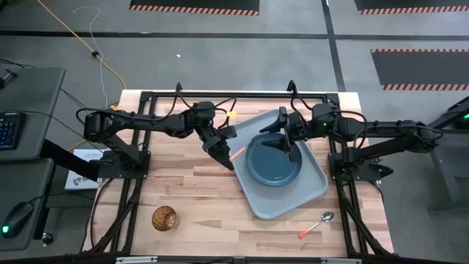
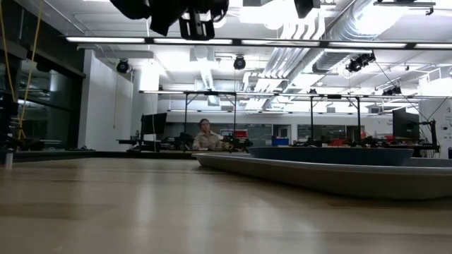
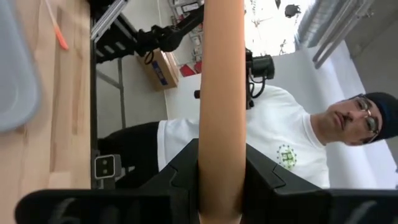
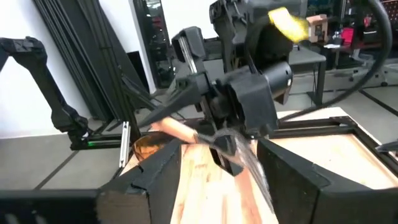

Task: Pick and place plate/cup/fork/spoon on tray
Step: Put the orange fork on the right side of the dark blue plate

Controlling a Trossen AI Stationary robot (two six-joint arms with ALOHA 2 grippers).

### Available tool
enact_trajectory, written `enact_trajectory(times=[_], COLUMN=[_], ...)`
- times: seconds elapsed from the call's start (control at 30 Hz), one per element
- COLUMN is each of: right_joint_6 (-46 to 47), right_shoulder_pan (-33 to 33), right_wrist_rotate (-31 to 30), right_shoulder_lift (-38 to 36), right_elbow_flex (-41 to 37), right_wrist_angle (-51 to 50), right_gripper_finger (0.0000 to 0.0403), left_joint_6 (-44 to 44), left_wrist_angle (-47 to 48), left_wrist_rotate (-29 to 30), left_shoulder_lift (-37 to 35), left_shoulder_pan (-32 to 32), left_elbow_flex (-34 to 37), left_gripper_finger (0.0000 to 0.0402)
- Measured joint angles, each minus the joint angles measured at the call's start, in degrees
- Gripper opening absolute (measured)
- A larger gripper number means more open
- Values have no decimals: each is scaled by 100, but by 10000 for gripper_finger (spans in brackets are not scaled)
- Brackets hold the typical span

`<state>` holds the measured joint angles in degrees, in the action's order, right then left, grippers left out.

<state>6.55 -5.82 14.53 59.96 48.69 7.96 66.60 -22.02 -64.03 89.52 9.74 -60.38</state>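
The dark teal-blue plate [image 1: 272, 163] lies flat in the pale grey-blue tray [image 1: 311, 192] at the table's right middle. My left gripper [image 1: 226, 157] hangs just left of the tray's left edge, shut on the orange-handled fork [image 1: 239, 152]. My right gripper [image 1: 283, 141] is open and empty above the plate's far part. Its two fingers stand wide apart in the right wrist view [image 4: 224, 180]. The brown cup [image 1: 164, 218] stands upright near the table's front left. The spoon [image 1: 316, 224] lies on the wood in front of the tray. My left gripper pinches the fork's orange handle [image 3: 221, 186] between its two fingers, which lie across it. The fingers point almost level toward the table's front. The handle sticks out past the fingers, and the silver tines [image 4: 252, 158] show on the gripper's other side. The fork is lifted clear of the table.
A black frame [image 1: 139, 147] borders the wooden table on both sides. A person in a white shirt [image 3: 280, 137] stands beyond the table's front edge. Another person [image 2: 206, 137] sits far back in the room. Bare wood lies between the cup and the tray.
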Motion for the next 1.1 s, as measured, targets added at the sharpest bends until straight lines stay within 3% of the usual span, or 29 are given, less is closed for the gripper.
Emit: enact_trajectory(times=[0.5, 0.6, 0.7, 0.93, 1.1], right_joint_6=[46, 70, 220, 445, 1434], right_shoulder_pan=[-3, -4, 4, -167, -235], right_wrist_rotate=[-122, -95, -51, -144, -141], right_shoulder_lift=[0, 0, -16, -757, -1521], right_elbow_flex=[0, 0, 0, 2, 11], right_wrist_angle=[-43, -44, -111, -1586, -3509], right_gripper_finger=[56, 16, 7, 2, 1], left_joint_6=[-82, -84, -169, -164, -446], left_wrist_angle=[-99, -88, -84, -257, -547], left_wrist_rotate=[127, 278, 353, 293, 72], left_shoulder_lift=[-15, -15, -15, -20, -24], left_shoulder_pan=[-22, 4, 80, 502, 1121], left_elbow_flex=[-2, -2, -4, -5, -383], left_gripper_finger=[67, 82, 107, 150, 164])
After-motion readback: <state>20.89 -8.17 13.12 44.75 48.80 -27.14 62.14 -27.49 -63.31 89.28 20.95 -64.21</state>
